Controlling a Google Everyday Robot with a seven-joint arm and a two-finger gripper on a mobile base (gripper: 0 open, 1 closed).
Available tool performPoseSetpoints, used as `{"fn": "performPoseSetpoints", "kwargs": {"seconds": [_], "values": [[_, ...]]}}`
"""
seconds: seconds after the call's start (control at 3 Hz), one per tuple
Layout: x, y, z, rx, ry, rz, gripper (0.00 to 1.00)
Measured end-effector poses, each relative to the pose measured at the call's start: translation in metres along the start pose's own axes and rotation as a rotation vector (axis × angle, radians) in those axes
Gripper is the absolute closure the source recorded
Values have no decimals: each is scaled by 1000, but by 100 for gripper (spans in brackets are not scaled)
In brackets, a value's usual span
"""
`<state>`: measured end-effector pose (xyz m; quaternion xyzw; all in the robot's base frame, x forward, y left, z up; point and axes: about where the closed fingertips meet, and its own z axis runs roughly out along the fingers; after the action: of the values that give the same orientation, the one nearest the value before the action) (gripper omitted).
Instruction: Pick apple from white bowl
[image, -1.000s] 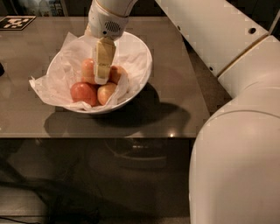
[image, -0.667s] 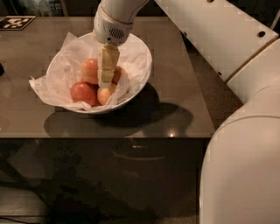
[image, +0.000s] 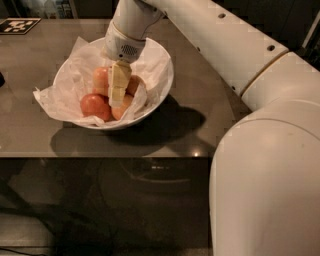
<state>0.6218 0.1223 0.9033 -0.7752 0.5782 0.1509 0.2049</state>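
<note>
The white bowl (image: 166, 75), lined with crumpled white paper (image: 55, 97), stands on the grey table and holds several apples. The apple (image: 101, 79), pinkish-red with an orange blush, lies at the back left of the pile, just left of my gripper. A darker red apple (image: 95, 106) lies front left, a paler one (image: 123, 106) front middle, and another (image: 135, 85) at the right. My gripper (image: 116, 101) reaches down at a slant into the bowl among the apples, its tip low between the pinkish apple and the pale one. It hides part of them.
The table's (image: 210, 115) front edge runs just below the bowl. A black-and-white marker tag (image: 19, 25) lies at the far left corner. My large white arm (image: 260, 150) fills the right side of the view.
My gripper has gone lower into the bowl, down among the apples. The apples and bowl have not visibly moved.
</note>
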Motion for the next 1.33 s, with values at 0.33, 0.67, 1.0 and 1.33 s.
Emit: {"fn": "performPoseSetpoints", "kwargs": {"seconds": [0.33,0.67,1.0,1.33], "values": [[0,0,0,0,0,0,0],[0,0,0,0,0,0,19],[0,0,0,0,0,0,42],[0,0,0,0,0,0,66]]}}
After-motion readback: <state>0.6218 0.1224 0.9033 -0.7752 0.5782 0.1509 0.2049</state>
